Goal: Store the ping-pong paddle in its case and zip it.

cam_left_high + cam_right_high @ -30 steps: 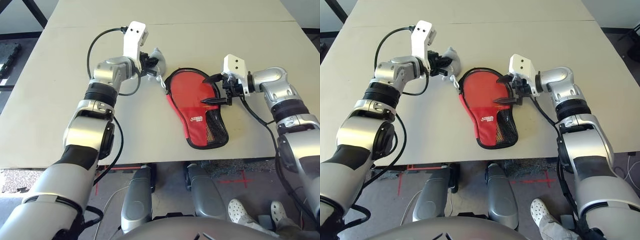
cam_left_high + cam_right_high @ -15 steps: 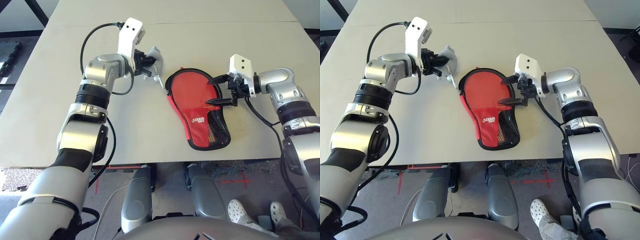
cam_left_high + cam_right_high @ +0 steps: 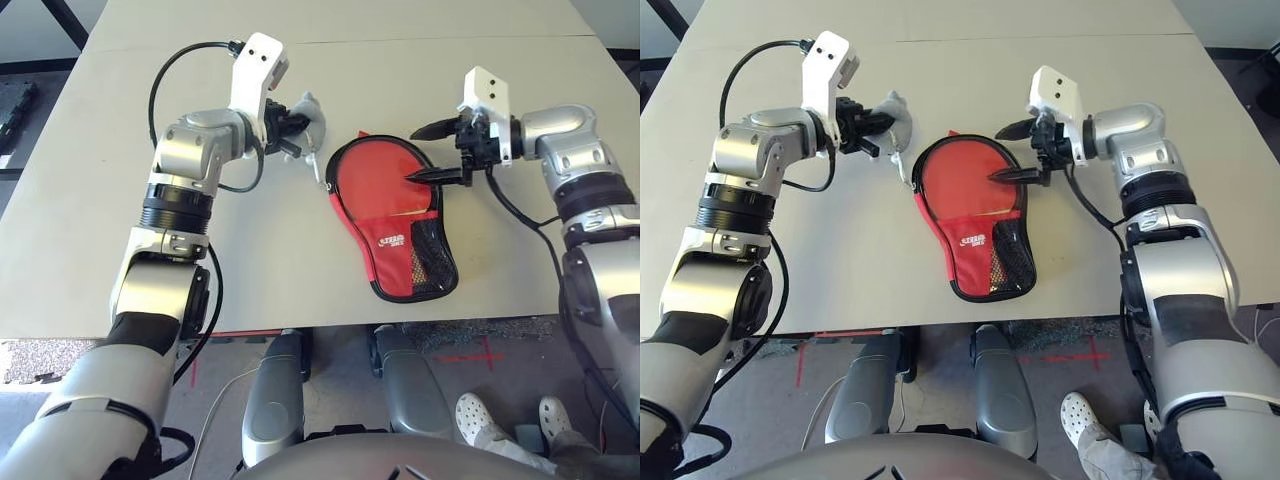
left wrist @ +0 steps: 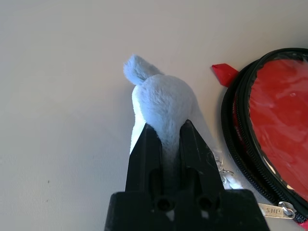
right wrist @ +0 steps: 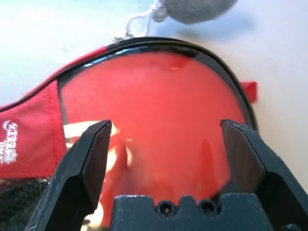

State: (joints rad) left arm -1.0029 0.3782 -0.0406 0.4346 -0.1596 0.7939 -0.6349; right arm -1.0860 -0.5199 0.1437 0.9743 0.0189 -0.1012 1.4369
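The red case (image 3: 398, 240) lies flat mid-table, its black mesh pocket toward the front edge. A black zip rings its round end, where the ping-pong paddle (image 5: 159, 101) shows as a glossy red face with a strip of light handle (image 3: 414, 209) below it. My left gripper (image 3: 297, 130) is shut on a grey-white plush toy (image 4: 163, 98), joined by a thin cord (image 5: 138, 21) to the case's far left rim. A metal zip pull (image 4: 275, 210) lies close by. My right gripper (image 3: 411, 155) hovers open over the round end's right side, holding nothing.
The beige table (image 3: 100, 200) has bare room on both sides of the case and behind it, past a seam (image 3: 420, 41). Its front edge runs just below the mesh pocket. The floor lies beyond that edge.
My right gripper has moved a little toward the far side along the case's round end, still open. My left gripper keeps its hold on the toy; its forearm has swung slightly left.
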